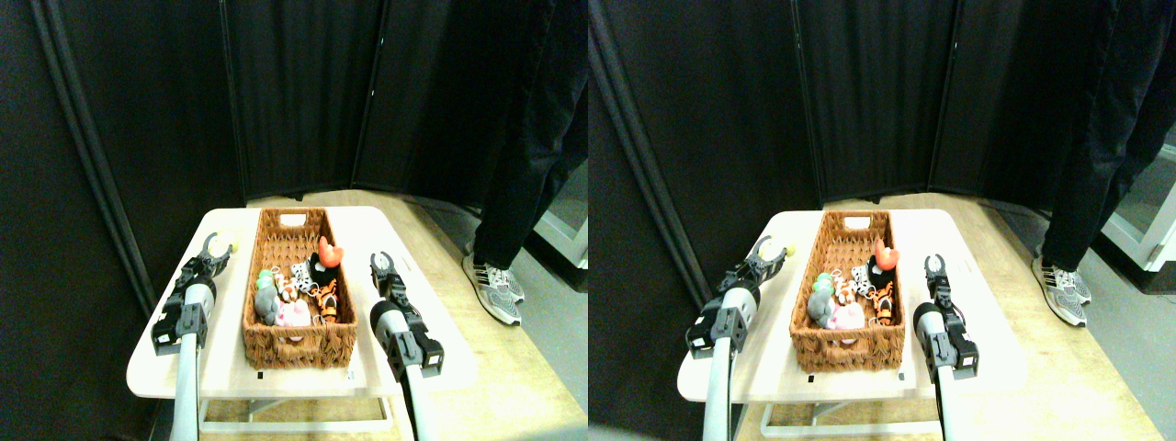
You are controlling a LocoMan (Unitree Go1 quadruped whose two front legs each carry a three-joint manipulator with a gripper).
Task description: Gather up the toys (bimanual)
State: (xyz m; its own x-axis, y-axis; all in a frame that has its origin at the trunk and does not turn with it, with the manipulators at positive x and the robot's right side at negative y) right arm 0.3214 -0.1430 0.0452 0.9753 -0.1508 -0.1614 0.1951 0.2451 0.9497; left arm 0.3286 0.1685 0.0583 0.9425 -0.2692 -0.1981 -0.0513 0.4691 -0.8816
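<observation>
Brown wicker, the long basket (pixel 299 292) sits in the middle of the pale table (pixel 367 367); most toys (pixel 296 292) lie piled inside it. The left hand (pixel 219 250) is spread wide next to a small yellowish thing (pixel 233 246), maybe the last toy; the right hand (pixel 380 264) waits loose and holds nothing. Next the left hand must close on it and lift it over the rim.

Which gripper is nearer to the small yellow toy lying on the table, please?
The left. The left gripper is right beside the yellow toy, left of the basket; the right gripper is across the basket.
</observation>
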